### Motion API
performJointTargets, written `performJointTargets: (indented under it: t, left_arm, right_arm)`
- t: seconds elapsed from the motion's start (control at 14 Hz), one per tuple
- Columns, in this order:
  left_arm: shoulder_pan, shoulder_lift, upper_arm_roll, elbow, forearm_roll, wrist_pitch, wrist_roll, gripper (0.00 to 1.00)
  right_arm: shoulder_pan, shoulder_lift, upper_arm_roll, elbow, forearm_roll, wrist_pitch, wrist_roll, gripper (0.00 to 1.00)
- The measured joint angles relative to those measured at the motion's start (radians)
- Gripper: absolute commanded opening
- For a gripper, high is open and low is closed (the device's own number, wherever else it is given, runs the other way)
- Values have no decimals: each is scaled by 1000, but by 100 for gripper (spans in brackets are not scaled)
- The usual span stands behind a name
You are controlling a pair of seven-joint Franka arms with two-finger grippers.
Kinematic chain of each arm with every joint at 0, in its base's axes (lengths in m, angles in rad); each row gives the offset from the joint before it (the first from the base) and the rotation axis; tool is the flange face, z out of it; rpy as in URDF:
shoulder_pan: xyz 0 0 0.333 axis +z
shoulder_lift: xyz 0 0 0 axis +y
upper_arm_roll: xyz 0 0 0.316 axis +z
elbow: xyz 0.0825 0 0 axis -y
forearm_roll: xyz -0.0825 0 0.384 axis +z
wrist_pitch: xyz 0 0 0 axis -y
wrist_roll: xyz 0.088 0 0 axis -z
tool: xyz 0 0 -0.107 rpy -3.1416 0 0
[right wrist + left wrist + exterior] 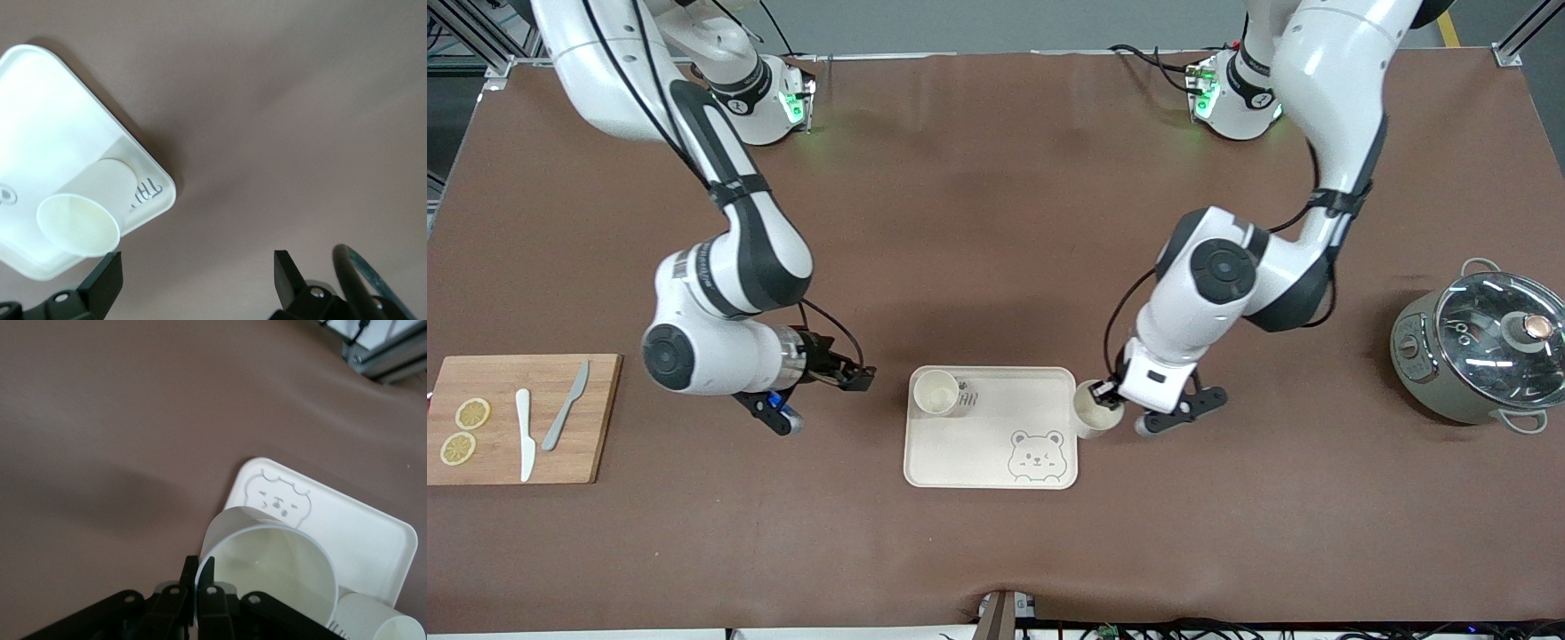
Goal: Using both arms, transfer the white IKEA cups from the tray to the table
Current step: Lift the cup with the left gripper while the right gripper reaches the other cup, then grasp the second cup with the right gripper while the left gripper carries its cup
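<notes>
Standing upright with its mouth up, one white cup (935, 392) sat in the bear tray's (991, 444) corner farthest from the front camera toward the right arm's end, while the second cup (1094, 411), also mouth-up, hung over that tray's edge toward the left arm's end, pinched at its rim by the left gripper (1105, 392). The right gripper (859, 377) hovered released over bare brown tabletop (996, 249) beside the tray. Open tabletop surrounded the tray.
</notes>
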Motion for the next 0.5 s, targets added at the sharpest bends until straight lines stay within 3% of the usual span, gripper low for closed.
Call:
performJointTargets:
  t: [0.29, 0.5]
  left_arm:
    - [88, -56, -1, -47, 0, -49, 118, 0]
    - [151, -96, 0, -120, 0, -70, 229, 0]
  right_arm:
    - [79, 47, 0, 2, 0, 197, 168, 100]
    - [88, 63, -2, 3, 0, 215, 181, 100]
